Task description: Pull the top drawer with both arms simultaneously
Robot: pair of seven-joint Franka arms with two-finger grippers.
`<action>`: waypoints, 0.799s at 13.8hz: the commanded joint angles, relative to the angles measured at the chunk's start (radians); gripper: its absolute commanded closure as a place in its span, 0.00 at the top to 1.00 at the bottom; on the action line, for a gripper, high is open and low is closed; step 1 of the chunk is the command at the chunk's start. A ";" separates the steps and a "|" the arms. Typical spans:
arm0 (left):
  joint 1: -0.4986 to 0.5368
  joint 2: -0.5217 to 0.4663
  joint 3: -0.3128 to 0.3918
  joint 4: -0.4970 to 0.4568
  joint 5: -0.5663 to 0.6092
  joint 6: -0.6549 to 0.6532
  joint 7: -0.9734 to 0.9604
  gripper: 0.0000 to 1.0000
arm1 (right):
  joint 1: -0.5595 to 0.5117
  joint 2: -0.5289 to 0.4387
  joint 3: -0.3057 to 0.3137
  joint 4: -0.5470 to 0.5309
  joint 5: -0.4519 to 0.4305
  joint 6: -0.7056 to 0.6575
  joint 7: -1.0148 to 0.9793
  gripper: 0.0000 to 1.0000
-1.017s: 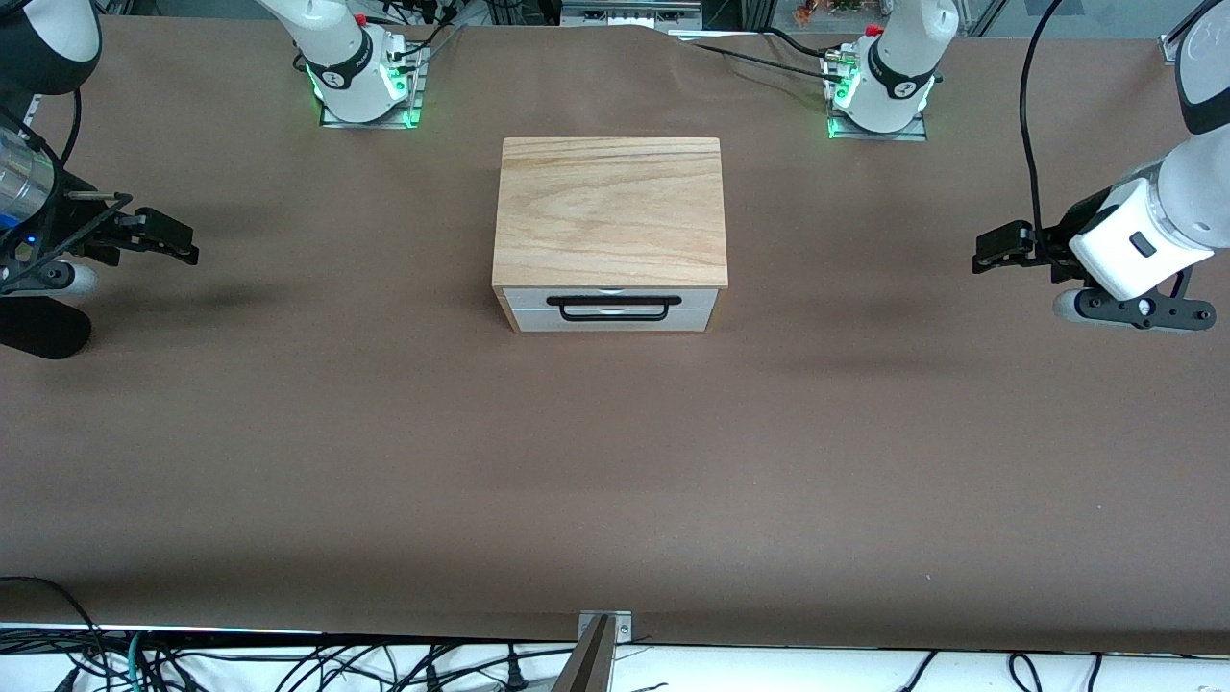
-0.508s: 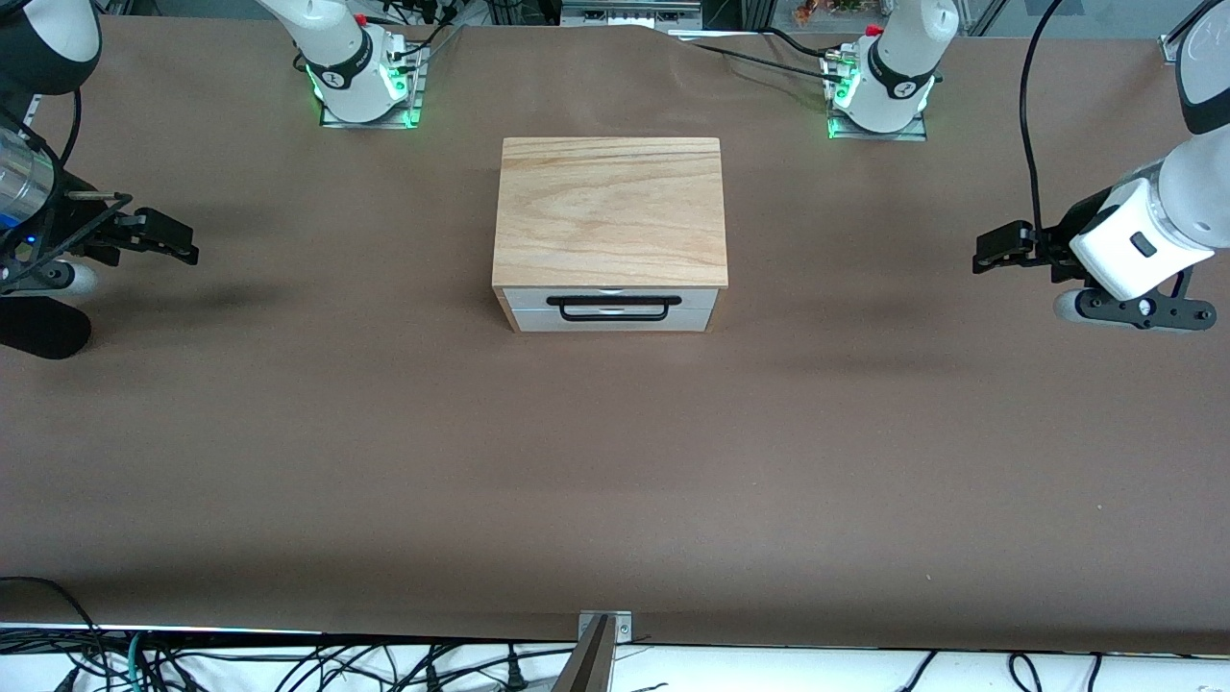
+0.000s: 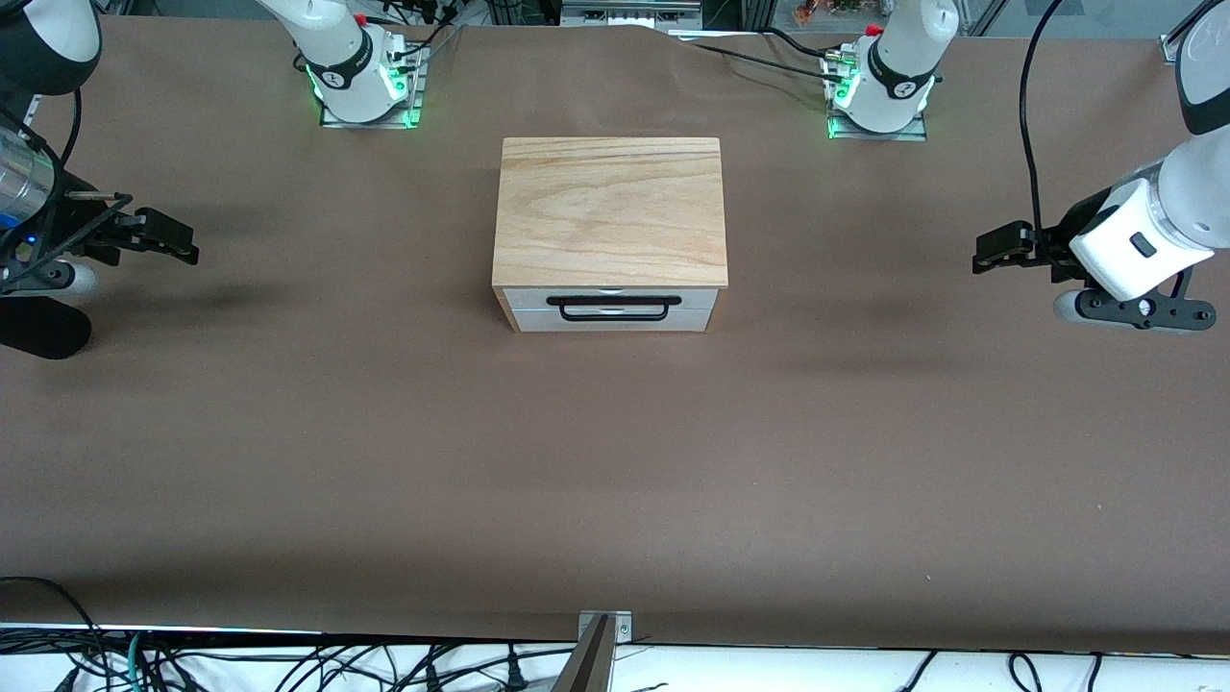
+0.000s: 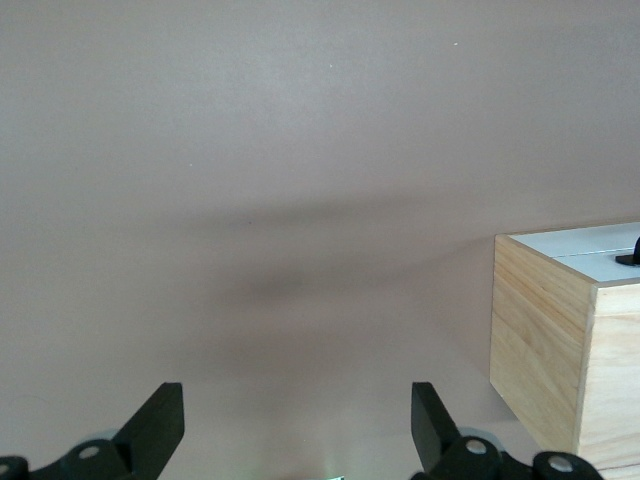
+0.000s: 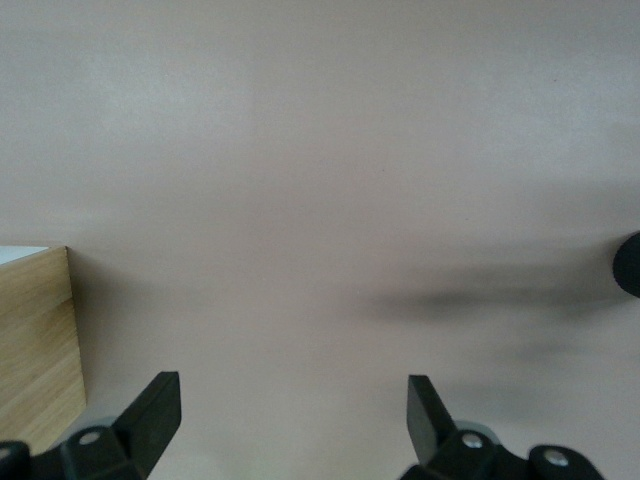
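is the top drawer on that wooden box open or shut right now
Shut. The top drawer's white front sits flush under the wooden box's top, no wood sides or bottom showing, and neither end effector is near its black handle.

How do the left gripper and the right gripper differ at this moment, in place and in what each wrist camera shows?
The left gripper hangs over the table's left-arm end, the right gripper over its right-arm end. The left wrist view shows the wooden box with its handle's tip; the right wrist view shows only its corner. Both are open, empty and away from the top drawer.
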 commanded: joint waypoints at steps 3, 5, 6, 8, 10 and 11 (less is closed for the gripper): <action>0.005 0.016 -0.002 0.035 -0.014 -0.019 -0.006 1.00 | -0.002 -0.021 0.002 -0.019 -0.006 0.001 0.009 1.00; 0.005 0.018 -0.002 0.035 -0.014 -0.019 -0.006 1.00 | -0.002 -0.021 0.002 -0.017 -0.006 0.003 0.009 1.00; 0.005 0.018 -0.002 0.035 -0.014 -0.019 -0.006 1.00 | 0.000 -0.021 0.002 -0.017 -0.006 0.001 0.009 1.00; 0.003 0.025 -0.002 0.035 -0.014 -0.019 -0.005 1.00 | -0.002 -0.021 0.003 -0.016 -0.006 0.003 -0.002 1.00; 0.005 0.030 -0.002 0.035 -0.017 -0.019 -0.005 1.00 | 0.012 -0.019 0.009 -0.017 -0.006 -0.003 -0.002 1.00; 0.003 0.036 -0.002 0.035 -0.030 -0.019 -0.005 1.00 | 0.012 -0.013 0.009 -0.017 -0.004 -0.020 -0.003 1.00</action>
